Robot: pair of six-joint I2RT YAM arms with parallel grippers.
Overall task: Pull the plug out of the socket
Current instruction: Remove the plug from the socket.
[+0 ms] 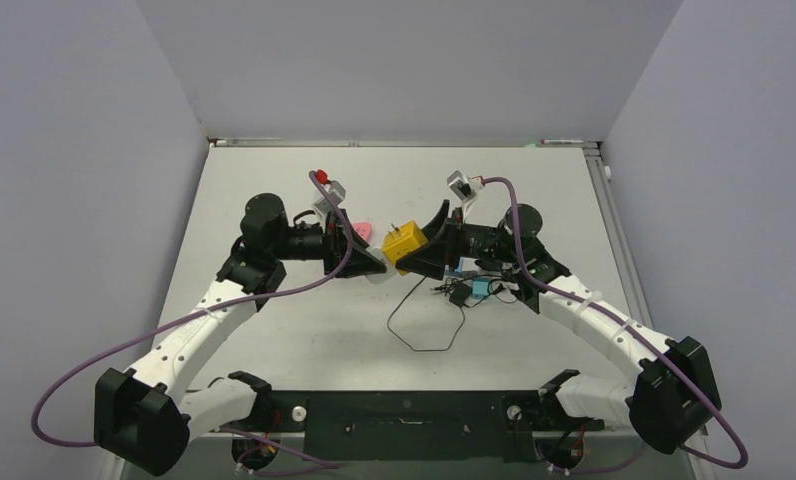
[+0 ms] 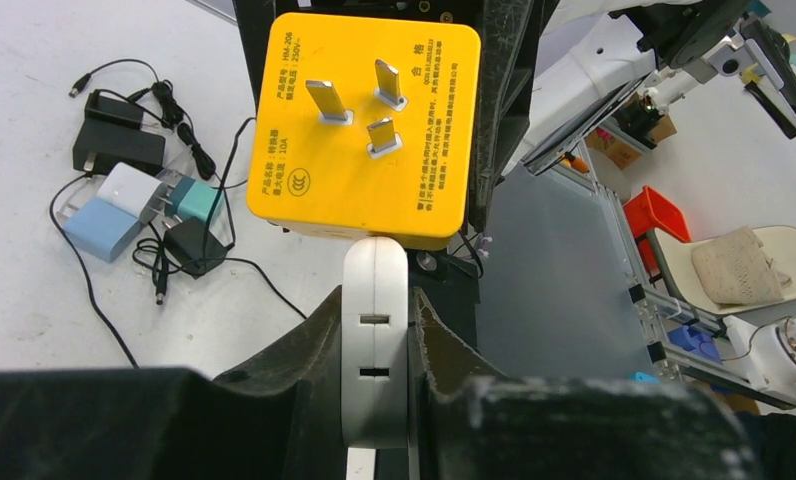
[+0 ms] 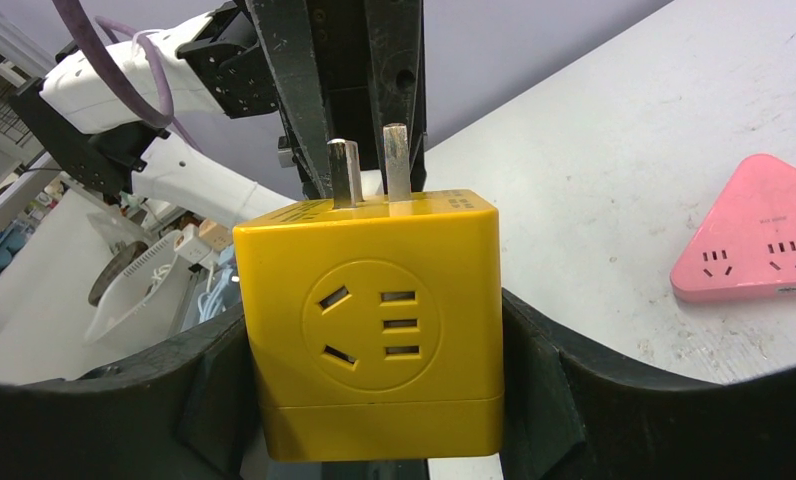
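Plug (image 2: 375, 330), a flat white block, is clamped edge-on in the left claw (image 2: 375, 322), low in the middle of the left wrist view. Its upper end meets the lower edge of the yellow socket (image 2: 364, 120); I cannot tell whether its pins are seated or already out. Both hang above the table (image 1: 274, 330), at the centre of the top view.

The right claw (image 3: 379, 372) is closed on the socket's two side faces, pins upward in its view.

Both look like hard, smooth, light plastic: stiff enough to squeeze firmly, but slick, so a grip on the broad flat faces seems safest. The pull probably wants to run straight along the pins, since twisting could jam or bend them.

No container shows on the table. Small chargers (image 2: 134, 190) lie tangled loose at the left wrist view's upper left, and a pink strip (image 3: 754, 235) lies at the right wrist view's right edge.
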